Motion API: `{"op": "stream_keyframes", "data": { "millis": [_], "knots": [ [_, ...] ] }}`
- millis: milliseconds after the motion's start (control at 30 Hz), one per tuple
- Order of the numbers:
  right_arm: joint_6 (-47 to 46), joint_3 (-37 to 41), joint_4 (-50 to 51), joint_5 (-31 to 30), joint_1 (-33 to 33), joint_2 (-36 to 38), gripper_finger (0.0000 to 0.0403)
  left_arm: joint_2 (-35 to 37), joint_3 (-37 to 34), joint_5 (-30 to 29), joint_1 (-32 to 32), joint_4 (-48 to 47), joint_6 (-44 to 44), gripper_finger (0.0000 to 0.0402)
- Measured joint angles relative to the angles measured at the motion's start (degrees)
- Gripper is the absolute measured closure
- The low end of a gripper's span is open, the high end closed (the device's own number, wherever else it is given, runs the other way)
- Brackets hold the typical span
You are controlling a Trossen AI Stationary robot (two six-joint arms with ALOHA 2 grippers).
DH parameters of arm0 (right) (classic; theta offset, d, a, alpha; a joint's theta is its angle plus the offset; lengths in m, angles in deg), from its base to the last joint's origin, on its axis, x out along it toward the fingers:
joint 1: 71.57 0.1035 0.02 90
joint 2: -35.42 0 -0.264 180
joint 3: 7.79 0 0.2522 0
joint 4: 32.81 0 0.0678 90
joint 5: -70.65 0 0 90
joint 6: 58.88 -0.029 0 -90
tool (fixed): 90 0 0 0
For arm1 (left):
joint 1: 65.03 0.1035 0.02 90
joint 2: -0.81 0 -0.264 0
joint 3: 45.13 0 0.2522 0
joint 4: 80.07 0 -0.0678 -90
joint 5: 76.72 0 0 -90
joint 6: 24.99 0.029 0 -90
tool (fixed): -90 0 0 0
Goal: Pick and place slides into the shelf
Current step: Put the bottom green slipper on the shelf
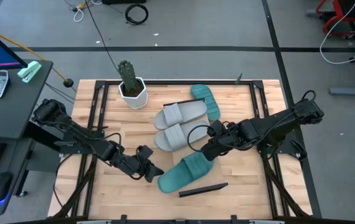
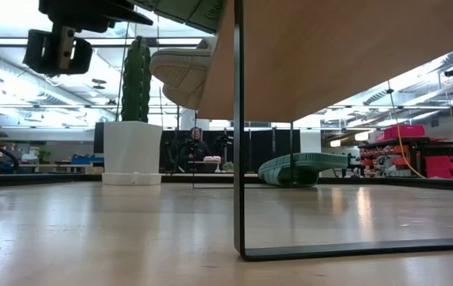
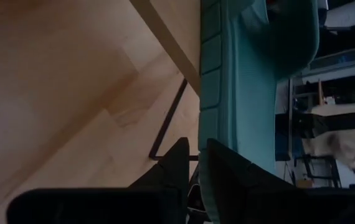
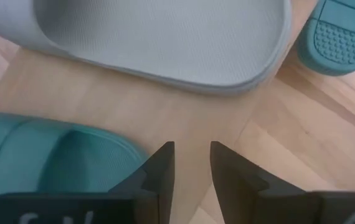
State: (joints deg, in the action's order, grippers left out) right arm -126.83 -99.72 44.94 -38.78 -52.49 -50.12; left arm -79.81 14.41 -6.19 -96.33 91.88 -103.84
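Observation:
The shelf (image 1: pixel 218 175) is a light-wood board on black frames, running from the far to the near side of the table. Two grey slides (image 1: pixel 180 114) (image 1: pixel 174 135) lie on its far half. One teal slide (image 1: pixel 187 173) lies across its near end, one end overhanging the left edge. The second teal slide (image 1: pixel 207 101) lies on the tabletop by the shelf's far end. My left gripper (image 1: pixel 154 174) is narrowly open at the overhanging end. My right gripper (image 1: pixel 207 151) hovers narrowly open over the board (image 4: pixel 227 118), beside that slide's strap (image 4: pixel 47 155). My left gripper comes level from the table's left at the teal slide's overhanging end (image 3: pixel 212 106). The sole's edge shows in the gap between the two fingers. Whether either finger touches it, I cannot tell.
A white pot with a cactus (image 1: pixel 131 87) stands at the table's far left. The shelf's black leg (image 2: pixel 238 159) stands on the tabletop at the near end. Black rails (image 1: pixel 96 118) run along both sides of the table. Bare tabletop lies left of the shelf.

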Motion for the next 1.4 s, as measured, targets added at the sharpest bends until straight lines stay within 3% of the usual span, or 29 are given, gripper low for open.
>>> {"op": "stream_keyframes", "data": {
  "millis": [567,1033,1400],
  "knots": [
    [1.85,-0.02,-5.05,1.55,-0.33,-0.21,0.0294,0.04,0.04,0.13,6.86,4.61,4.58,0.0351],
    [1.6,4.37,-8.93,6.82,-0.15,-0.72,0.0294,0.04,0.04,0.24,6.7,6.97,7.42,0.0358],
    [-1.94,4.46,-8.29,10.35,3.93,2.84,0.0294,0.04,0.04,0.26,6.26,6.34,7.61,0.0361]
  ]
}}
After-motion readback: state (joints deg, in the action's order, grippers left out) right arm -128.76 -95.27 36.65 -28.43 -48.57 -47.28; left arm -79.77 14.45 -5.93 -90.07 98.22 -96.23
